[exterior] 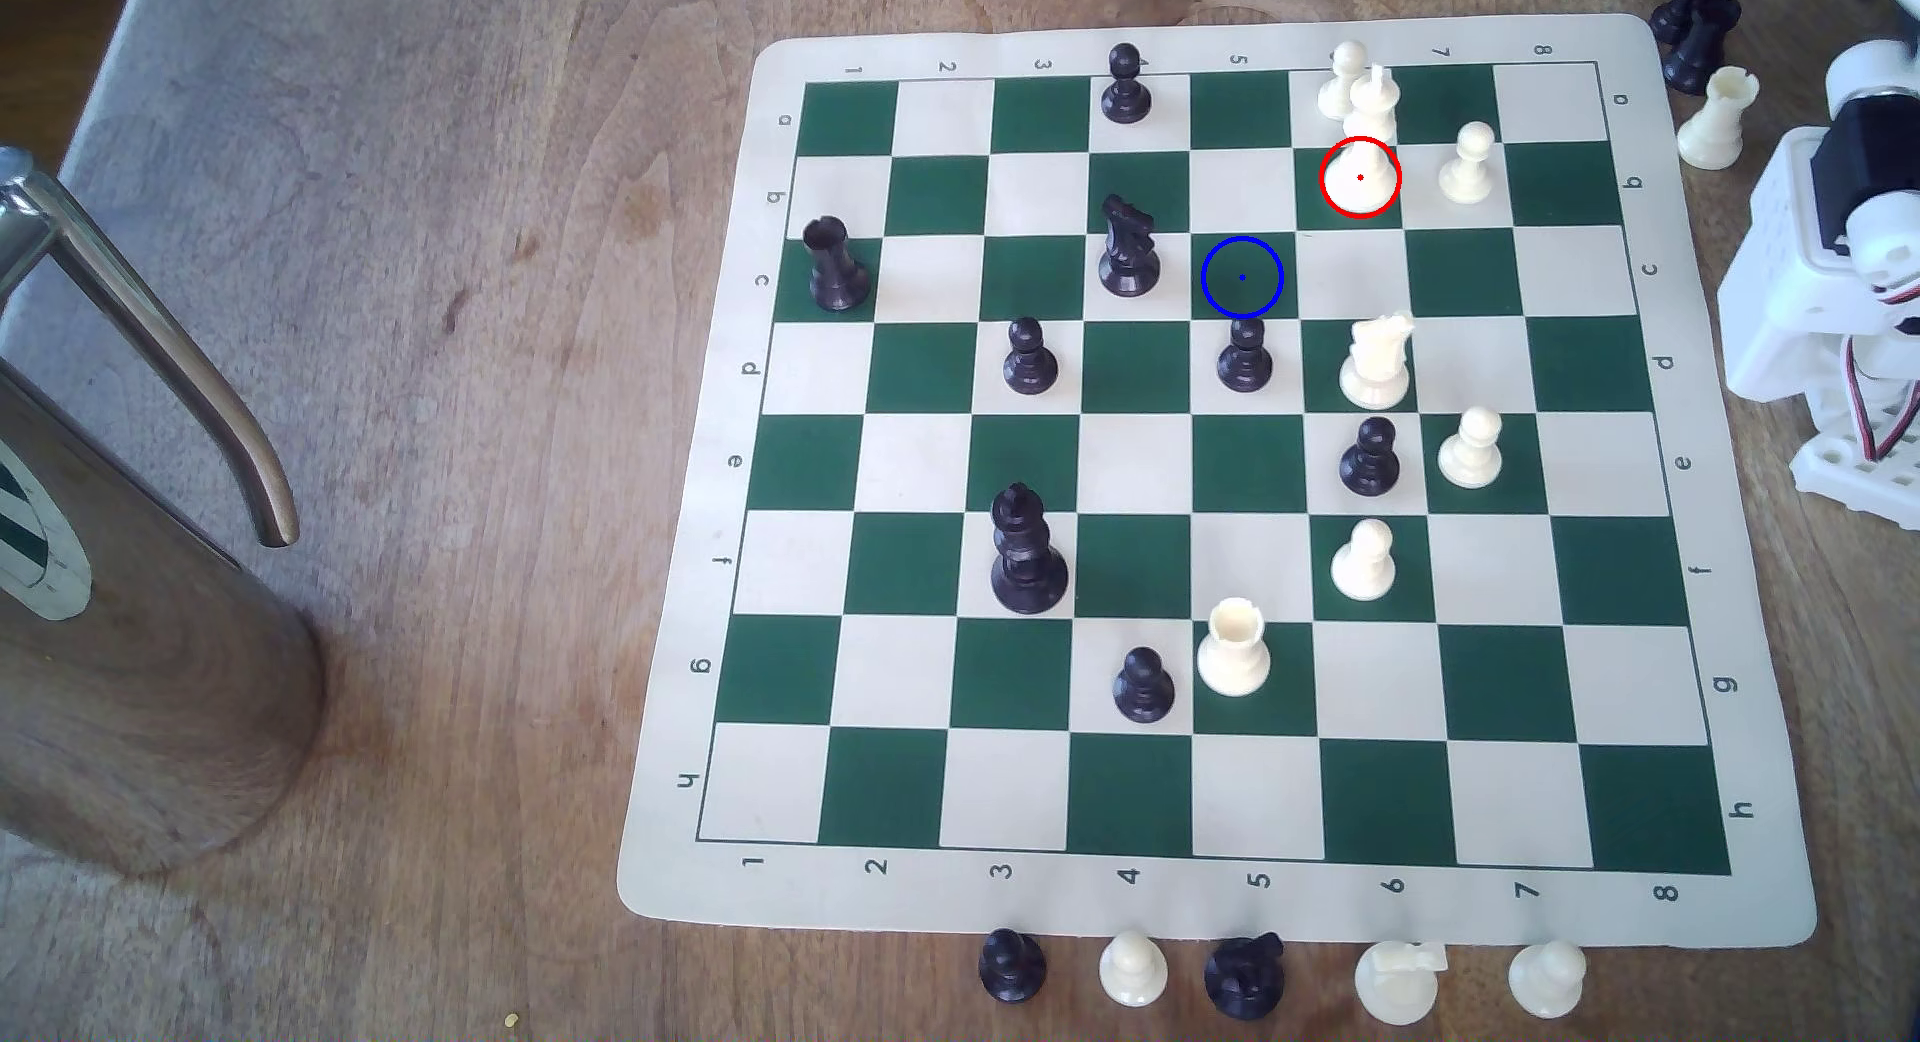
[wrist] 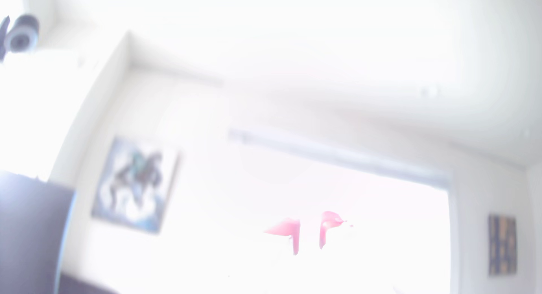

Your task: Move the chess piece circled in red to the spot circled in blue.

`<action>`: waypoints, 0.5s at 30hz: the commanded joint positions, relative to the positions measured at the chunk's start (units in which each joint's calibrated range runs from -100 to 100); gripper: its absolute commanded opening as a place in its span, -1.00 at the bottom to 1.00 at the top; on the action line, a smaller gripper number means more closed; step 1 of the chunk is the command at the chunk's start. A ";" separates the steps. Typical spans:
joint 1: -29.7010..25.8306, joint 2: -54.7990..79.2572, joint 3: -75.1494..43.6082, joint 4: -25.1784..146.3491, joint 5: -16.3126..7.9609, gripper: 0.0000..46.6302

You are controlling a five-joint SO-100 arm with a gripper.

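A tall cream-white piece, its base ringed in red, stands upright on a dark green square in the second row from the chessboard's far edge, toward the exterior view's right. A white pawn stands directly behind it near the far edge, the two overlapping in this view, and another white pawn sits on the next square to the exterior view's right. The blue-ringed square lies one row nearer and one column to the exterior view's left, diagonally adjoining, and is bare. Around it stand a black knight on the neighbouring square to the exterior view's left and a black pawn on the square just in front. A white knight stands one column to the right of that pawn. Captured pieces line the tabletop along the board's near edge and cluster beyond its far right corner. A metal jug stands by the tabletop's left edge in the exterior view. The white robot arm is folded beside the board's right edge, well apart from the ringed piece. In the washed-out wrist view, the gripper's pink-tinted jaws stand slightly apart with nothing between them, pointing at a bright room with a framed picture on the wall.
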 commanded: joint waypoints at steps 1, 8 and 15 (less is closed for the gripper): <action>2.72 -0.20 -8.13 23.09 -0.68 -0.68; 5.38 -0.11 -14.29 45.45 -1.12 -0.59; 9.99 -0.11 -20.91 67.40 -1.56 -0.66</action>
